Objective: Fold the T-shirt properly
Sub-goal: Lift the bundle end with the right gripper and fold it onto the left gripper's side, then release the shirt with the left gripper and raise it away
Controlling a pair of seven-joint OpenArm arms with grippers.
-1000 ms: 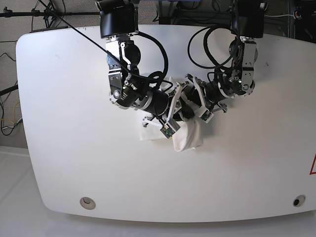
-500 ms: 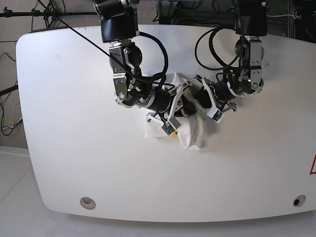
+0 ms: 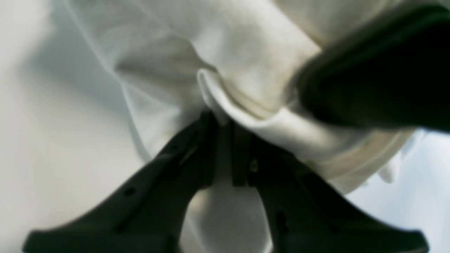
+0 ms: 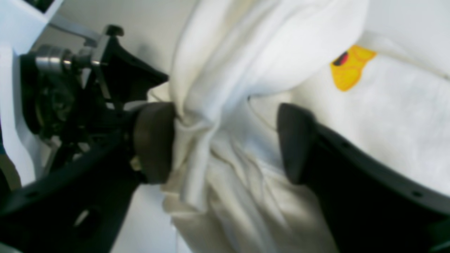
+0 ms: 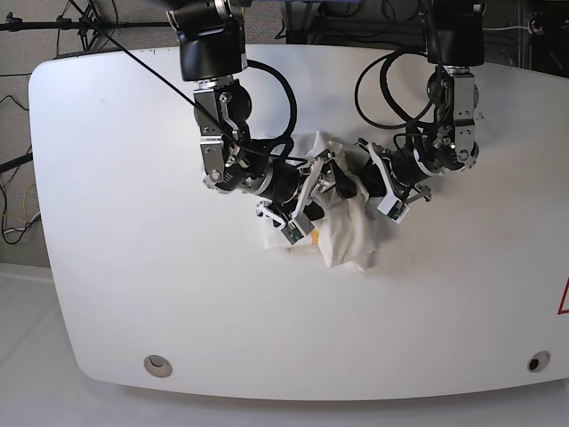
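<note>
Right end effector (image 4: 225, 140) newly apart (T-shirt (image 4: 267, 52) between)

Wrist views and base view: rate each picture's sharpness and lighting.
Left wrist view: soft overall, a dark blurred shape fills the upper right, and the white cotton T-shirt is grey in shadow. Right wrist view: near end effector fingers blurred, cloth bright and nearly washed out. Base view: sharp, evenly lit white table.

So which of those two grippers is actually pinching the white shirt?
The left gripper, shut on a fold of the white cloth T-shirt. The right gripper stands open, cloth loose between its pads.
</note>
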